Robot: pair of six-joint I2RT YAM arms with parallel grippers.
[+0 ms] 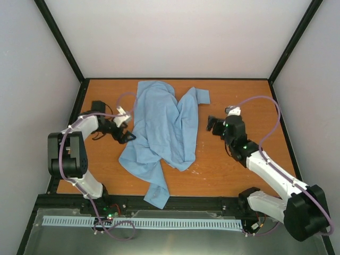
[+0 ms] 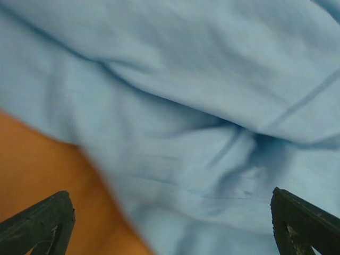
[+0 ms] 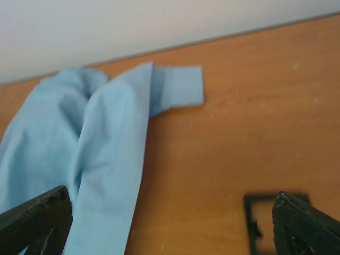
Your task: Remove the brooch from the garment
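A light blue garment [image 1: 162, 133] of thin, soft cloth lies crumpled in loose folds at the centre of a smooth orange-brown wooden table [image 1: 234, 170]. One flat, squared cuff [image 1: 202, 96] reaches toward 1 o'clock and a narrow tail trails toward 6 o'clock. The left gripper [image 1: 126, 136] sits at the shirt's 9 o'clock edge with its jaws spread wide and nothing between them. In the left wrist view, its dark, wedge-shaped fingers [image 2: 40, 223] frame creased fabric and a straight stitched seam [image 2: 303, 103]. The right gripper [image 1: 213, 126] hangs at 3 o'clock, apart from the cloth, and is equally wide open and empty. The right wrist view looks over bare, lightly speckled wood toward the cuff. The brooch cannot be made out in any view.
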